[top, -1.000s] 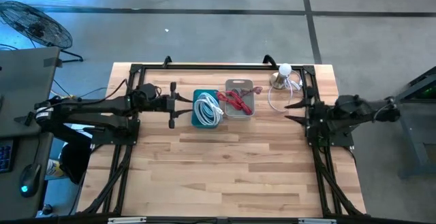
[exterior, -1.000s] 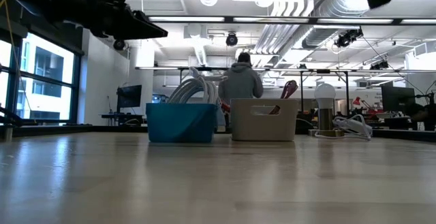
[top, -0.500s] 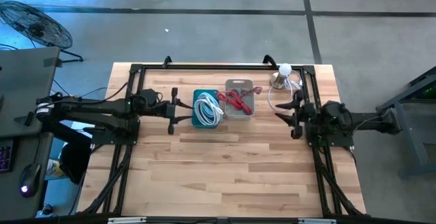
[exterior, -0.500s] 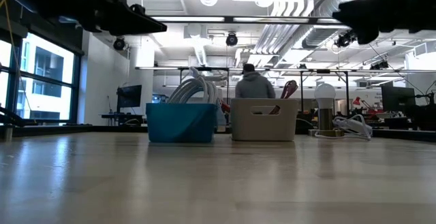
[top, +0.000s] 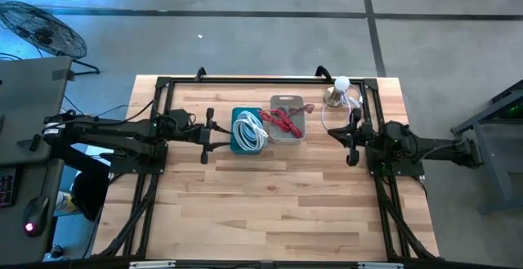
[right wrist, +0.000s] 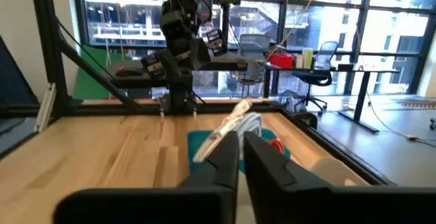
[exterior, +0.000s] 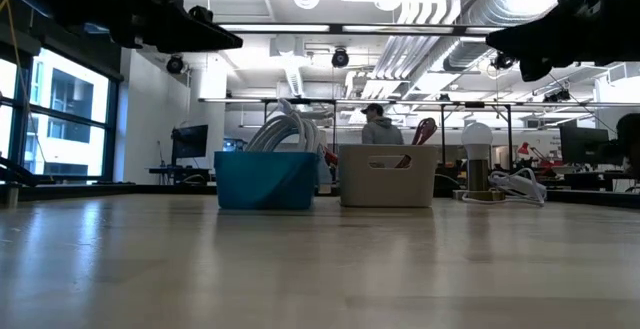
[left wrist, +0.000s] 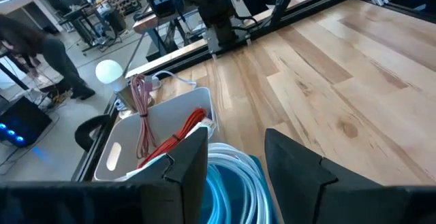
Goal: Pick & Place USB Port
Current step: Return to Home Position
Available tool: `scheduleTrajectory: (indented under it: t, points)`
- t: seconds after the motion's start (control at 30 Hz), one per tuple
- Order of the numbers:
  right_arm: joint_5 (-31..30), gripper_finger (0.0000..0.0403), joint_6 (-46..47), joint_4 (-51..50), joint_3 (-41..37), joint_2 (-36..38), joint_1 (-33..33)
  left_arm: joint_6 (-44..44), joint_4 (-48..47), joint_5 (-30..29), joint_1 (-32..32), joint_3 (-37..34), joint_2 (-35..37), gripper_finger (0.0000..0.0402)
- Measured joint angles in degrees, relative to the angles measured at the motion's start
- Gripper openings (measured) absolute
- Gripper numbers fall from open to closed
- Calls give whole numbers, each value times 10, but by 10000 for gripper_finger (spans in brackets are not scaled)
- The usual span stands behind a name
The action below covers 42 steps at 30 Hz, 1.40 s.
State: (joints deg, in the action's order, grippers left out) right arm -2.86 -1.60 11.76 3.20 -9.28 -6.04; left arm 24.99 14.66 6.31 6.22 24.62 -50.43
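Note:
A blue bin (top: 248, 132) holds a coil of white cable (left wrist: 231, 176). A pale bin (top: 286, 120) to its right holds red cords (left wrist: 178, 134). Near the far right corner stands a round-bulb lamp (top: 339, 88), with a white cord and plug block (exterior: 515, 183) on the table beside it. Which of these is the USB port, I cannot tell. My left gripper (left wrist: 235, 157) hovers open just left of the blue bin, with nothing between its fingers. My right gripper (right wrist: 242, 152) hangs shut and holds nothing, right of the pale bin and near the white cord.
A black frame (top: 261, 79) runs along the table's far edge and both sides. Bare wood fills the near half of the table (top: 261, 203). A person (exterior: 378, 129) stands in the room far behind the bins.
My right gripper has moved a little toward the table's left, toward the bins, and has shut its fingers on nothing. The person in the background has walked to the right.

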Motion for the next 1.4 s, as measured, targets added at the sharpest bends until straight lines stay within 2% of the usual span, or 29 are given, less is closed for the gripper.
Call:
scheduleTrajectory:
  t: [0.07,0.3,0.73,0.87,1.03,1.23,1.4]
  points:
    - [6,8,-4,-10,0,0,-6,0,-1,0,0,0,0,143]
    - [50,3,-11,-45,0,0,-19,-11,-3,1,0,0,0,143]
    - [49,1,-18,-39,-26,0,-24,-24,-18,9,0,-1,0,143]
    - [37,2,-20,-53,-26,0,-24,-24,-20,16,0,-1,0,143]
    - [-8,7,-10,-97,-27,-1,-24,-28,-44,39,0,-1,-1,143]
    - [-6,7,-13,-97,-27,-4,-24,-27,-66,47,0,-1,-1,143]
    - [-6,5,-13,-98,-27,-4,-24,22,-82,48,0,-1,-20,143]
